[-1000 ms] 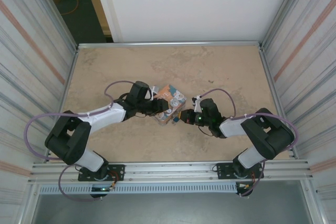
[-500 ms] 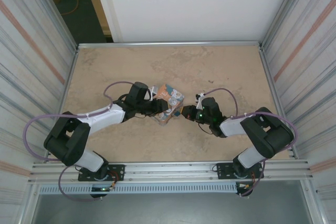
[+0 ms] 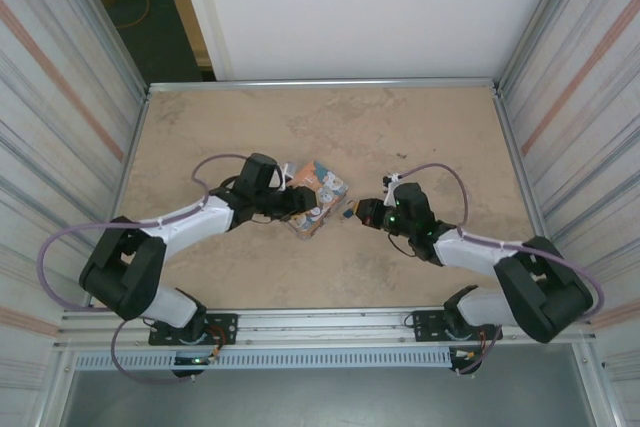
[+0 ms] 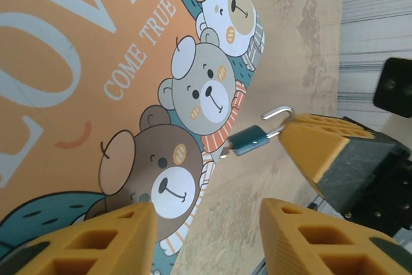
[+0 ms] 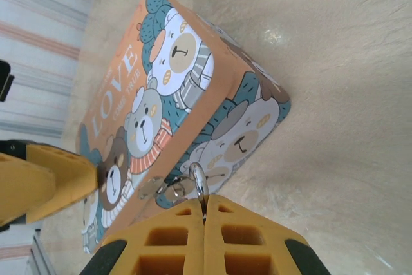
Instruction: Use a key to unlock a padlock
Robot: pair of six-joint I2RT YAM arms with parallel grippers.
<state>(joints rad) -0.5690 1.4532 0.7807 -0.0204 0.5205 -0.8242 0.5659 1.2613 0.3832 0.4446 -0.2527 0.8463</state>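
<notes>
Two grippers meet at the box (image 5: pixel 116 94), which lies flat on the table (image 5: pixel 335 94). Your right gripper (image 5: pixel 205 207) has its fingers pressed together on the thin shackle of the padlock (image 4: pixel 248 140), whose teal body sits just beside the box's edge, next to the grey bear. Your left gripper (image 4: pixel 207 210) has its fingers apart, one over the box's printed face, the other past its edge over bare table, gripping nothing. A small silvery bit (image 4: pixel 225 154) touches the padlock's box-side end; you cannot tell whether it is the key.

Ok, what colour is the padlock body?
The padlock is blue-teal; the left wrist view shows it best.
</notes>
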